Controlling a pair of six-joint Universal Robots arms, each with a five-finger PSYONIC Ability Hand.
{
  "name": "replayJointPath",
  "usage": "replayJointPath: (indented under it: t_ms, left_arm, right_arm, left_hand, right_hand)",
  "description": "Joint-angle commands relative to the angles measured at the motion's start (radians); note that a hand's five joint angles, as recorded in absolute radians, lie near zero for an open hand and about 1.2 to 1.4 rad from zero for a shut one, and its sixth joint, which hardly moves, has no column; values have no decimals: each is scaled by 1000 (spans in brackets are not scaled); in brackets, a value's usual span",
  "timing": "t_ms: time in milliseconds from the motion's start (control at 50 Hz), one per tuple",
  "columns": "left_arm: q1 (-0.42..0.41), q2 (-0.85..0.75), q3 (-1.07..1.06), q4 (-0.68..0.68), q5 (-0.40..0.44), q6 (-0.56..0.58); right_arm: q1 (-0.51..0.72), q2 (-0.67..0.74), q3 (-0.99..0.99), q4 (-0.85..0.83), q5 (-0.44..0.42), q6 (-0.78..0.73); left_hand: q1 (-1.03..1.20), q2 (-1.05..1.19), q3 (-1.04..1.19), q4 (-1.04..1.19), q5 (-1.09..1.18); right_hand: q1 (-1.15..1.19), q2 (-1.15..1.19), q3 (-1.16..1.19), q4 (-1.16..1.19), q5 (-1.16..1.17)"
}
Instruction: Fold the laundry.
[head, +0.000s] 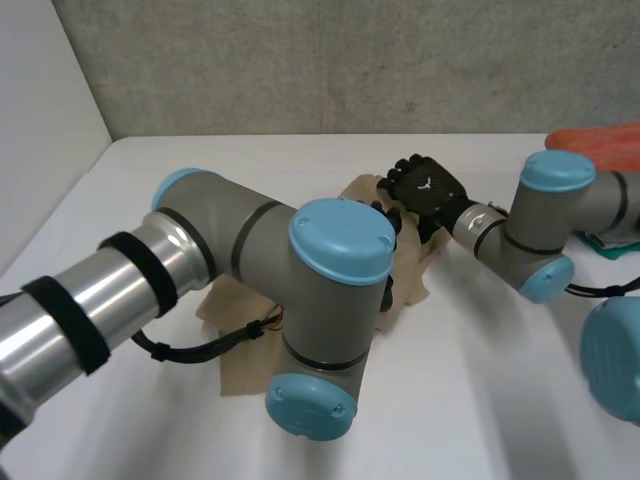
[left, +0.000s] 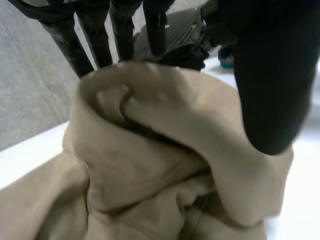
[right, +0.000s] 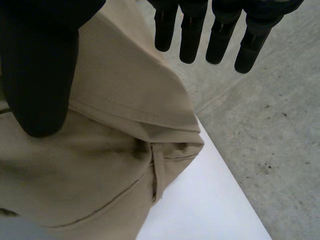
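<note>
- Head view, left: the left arm stretches over the tan garment (head: 240, 370), rumpled mid-way across the white table (head: 480, 400). The left hand (left: 270, 90) has a raised fold between straight fingers (left: 97, 45) and thumb.
- Centre: the raised fold looks thick and bunched. A quick lift could let layers slip free, leaving a crooked crease.
- Right: the right hand (head: 425, 188) hovers at the garment's far edge, fingers (right: 191, 35) straight, apart from the thumb, gripping nothing. That unpinned edge may drag.
- Far right: an orange item (head: 600, 145) and a teal item (head: 612, 248) lie near the right arm. A wide swing might snag them.
</note>
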Motion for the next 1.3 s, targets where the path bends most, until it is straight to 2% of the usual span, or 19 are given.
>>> replayJointPath:
  t_ms: [20,60,80,220,380,480,600,620,640,680,720,760,840,900,920,980,1060,1200,1300]
  left_arm:
    - [3,-25,30,-17,-51,37]
    - [6,-17,32,-1,-68,51]
    - [12,-8,30,14,-84,66]
    - [44,52,6,26,-106,97]
    - [135,228,-91,37,-66,79]
    - [228,348,-192,42,-31,68]
    - [314,451,-326,56,-9,30]
    - [333,475,-364,71,4,20]
    - [342,488,-384,79,14,17]
    - [357,512,-424,92,38,13]
    - [374,538,-476,106,73,10]
    - [385,557,-513,112,95,8]
    - [406,599,-588,112,136,8]
    - [413,618,-614,108,152,11]
    - [417,632,-629,102,159,11]
    - [420,650,-649,83,169,5]
    - [416,690,-692,31,195,3]
    - [400,695,-720,-9,234,-58]
    - [396,641,-717,-12,242,-102]
  right_arm:
    - [21,34,-19,-41,85,-4]
    - [19,28,-16,-50,99,-1]
    - [18,20,-9,-59,116,8]
    - [16,-108,83,-43,131,108]
    - [24,-430,307,8,154,300]
    - [77,-587,418,123,258,422]
    - [209,-609,501,204,340,498]
    - [252,-600,527,209,352,513]
    - [274,-590,537,207,358,521]
    - [314,-566,550,195,374,533]
    - [354,-520,538,165,403,541]
    - [372,-498,518,152,429,547]
    - [374,-516,478,157,473,545]
    - [364,-573,473,169,472,519]
    - [349,-620,472,180,469,486]
    - [326,-691,481,219,457,403]
    - [285,-763,527,327,417,169]
    - [228,-776,579,367,386,-250]
    - [216,-730,576,258,343,-315]
  left_hand:
    - [639,648,649,657,651]
    - [898,906,907,916,910]
    - [1062,1070,1071,1079,1073]
    - [1063,1072,1072,1081,1075]
    - [1063,1072,1072,1081,1075]
    - [1063,1072,1072,1081,1075]
    - [1063,1072,1072,1081,1075]
    - [793,802,802,811,805]
    - [648,657,657,666,660]
    - [436,445,445,454,448]
    - [350,359,360,368,362]
    - [289,297,298,307,300]
    - [92,101,102,110,104]
    - [22,30,31,39,33]
    - [-8,1,1,10,4]
    - [-52,-43,-43,-34,-40]
    - [-158,-150,-149,-141,-147]
    - [-158,-150,-149,-141,-147]
    - [-158,-150,-149,-141,-147]
  right_hand:
    - [469,480,472,474,473]
    - [762,773,766,768,766]
    - [1031,1042,1035,1037,1036]
    - [1034,1045,1038,1040,1039]
    - [1034,1045,1038,1040,1039]
    - [1034,1045,1038,1040,1039]
    - [1034,1045,1038,1040,1039]
    - [1034,1045,1038,1040,1039]
    - [1034,1045,1038,1040,1039]
    - [1034,1045,1038,1040,1039]
    - [1034,1045,1038,1040,1039]
    - [885,896,889,891,889]
    - [73,84,77,79,77]
    - [-64,-53,-60,-58,-59]
    - [-187,-175,-183,-181,-182]
    - [-188,-177,-184,-182,-183]
    - [-188,-177,-184,-182,-183]
    - [-188,-177,-184,-182,-183]
    - [-188,-177,-184,-182,-183]
